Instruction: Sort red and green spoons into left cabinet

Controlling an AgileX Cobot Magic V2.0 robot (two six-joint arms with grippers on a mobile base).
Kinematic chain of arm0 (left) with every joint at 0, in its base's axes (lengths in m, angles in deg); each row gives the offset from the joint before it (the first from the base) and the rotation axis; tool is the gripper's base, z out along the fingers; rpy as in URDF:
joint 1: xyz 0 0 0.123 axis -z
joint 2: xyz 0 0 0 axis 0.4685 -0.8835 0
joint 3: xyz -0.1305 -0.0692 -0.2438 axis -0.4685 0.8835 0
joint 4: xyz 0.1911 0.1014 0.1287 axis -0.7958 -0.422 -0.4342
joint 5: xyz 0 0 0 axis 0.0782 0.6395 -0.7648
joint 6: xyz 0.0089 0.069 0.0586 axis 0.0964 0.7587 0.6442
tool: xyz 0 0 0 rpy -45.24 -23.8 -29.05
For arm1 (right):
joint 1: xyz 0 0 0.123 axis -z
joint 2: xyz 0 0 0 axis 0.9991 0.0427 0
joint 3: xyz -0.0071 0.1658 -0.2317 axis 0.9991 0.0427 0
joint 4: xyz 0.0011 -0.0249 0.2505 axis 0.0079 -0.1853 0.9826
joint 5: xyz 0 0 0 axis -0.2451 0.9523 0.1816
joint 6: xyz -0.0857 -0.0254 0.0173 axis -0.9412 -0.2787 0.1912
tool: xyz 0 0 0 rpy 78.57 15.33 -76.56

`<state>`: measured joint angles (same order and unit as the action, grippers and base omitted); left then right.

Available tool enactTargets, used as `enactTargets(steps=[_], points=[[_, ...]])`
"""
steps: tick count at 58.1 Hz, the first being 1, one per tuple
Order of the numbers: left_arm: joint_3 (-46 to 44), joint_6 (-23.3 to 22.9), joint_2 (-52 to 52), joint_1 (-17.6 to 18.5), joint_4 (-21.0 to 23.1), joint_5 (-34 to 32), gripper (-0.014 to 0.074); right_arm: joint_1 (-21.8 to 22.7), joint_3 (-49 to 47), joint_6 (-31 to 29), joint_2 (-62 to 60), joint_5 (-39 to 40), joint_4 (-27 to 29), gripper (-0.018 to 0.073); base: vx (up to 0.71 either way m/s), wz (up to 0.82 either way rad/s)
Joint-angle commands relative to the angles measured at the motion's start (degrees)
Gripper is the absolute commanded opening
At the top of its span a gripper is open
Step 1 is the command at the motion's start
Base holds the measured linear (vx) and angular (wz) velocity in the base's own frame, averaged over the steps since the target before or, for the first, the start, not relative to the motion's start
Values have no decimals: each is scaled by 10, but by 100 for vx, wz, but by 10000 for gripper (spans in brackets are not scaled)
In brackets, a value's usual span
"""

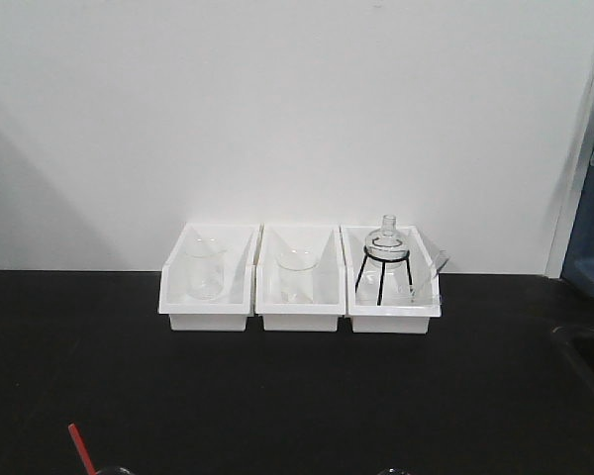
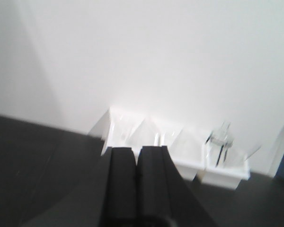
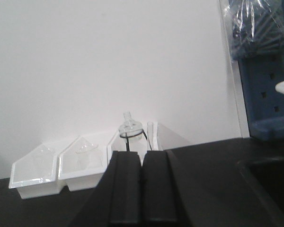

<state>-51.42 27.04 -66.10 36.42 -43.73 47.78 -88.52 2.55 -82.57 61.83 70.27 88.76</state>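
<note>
Only the slim handle of the red spoon (image 1: 79,447) shows, slanting up at the bottom left edge of the front view; its bowl is cut off. The green spoon and the left cabinet are out of view. My left gripper (image 2: 136,150) is shut, its black fingers pressed together with nothing between them, held above the black counter and pointing at the white bins. My right gripper (image 3: 142,155) is likewise shut and empty, aimed at the rightmost bin.
Three white bins (image 1: 299,315) stand side by side against the white wall; two hold glass beakers, and the right one holds a flask on a black wire stand (image 1: 385,259). A sink edge (image 1: 584,346) and a blue unit (image 1: 589,267) lie at the right.
</note>
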Motion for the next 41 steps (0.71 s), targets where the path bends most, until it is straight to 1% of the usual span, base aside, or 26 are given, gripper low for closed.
enactTargets(steps=[1,5,8,13,15,18,22,26,41], points=[[-69,-6,-26,1,-6,-4,3,3,-88,-32,43,-13,0,-5,0,0],[-111,3,-64,1,-18,20,3,3,-128,-60,85,-33,1,-5,0,0],[-143,13,-111,1,-19,34,3,3,-159,-83,129,-38,4,-5,0,0],[-185,46,-172,1,-18,43,3,3,-202,-108,199,-38,4,-5,0,0],[-199,66,-201,1,-18,44,3,3,-217,-115,228,-38,4,-5,0,0],[-214,92,-237,1,-18,44,3,3,-232,-119,259,-38,4,-5,0,0],[-230,113,-278,1,-16,47,3,3,-244,-119,304,-35,4,-5,0,0],[-237,123,-309,1,-16,50,3,3,-247,-119,333,-30,5,-5,0,0],[-237,127,-378,1,-17,57,20,3,-247,-116,412,-49,22,-1,0,0]])
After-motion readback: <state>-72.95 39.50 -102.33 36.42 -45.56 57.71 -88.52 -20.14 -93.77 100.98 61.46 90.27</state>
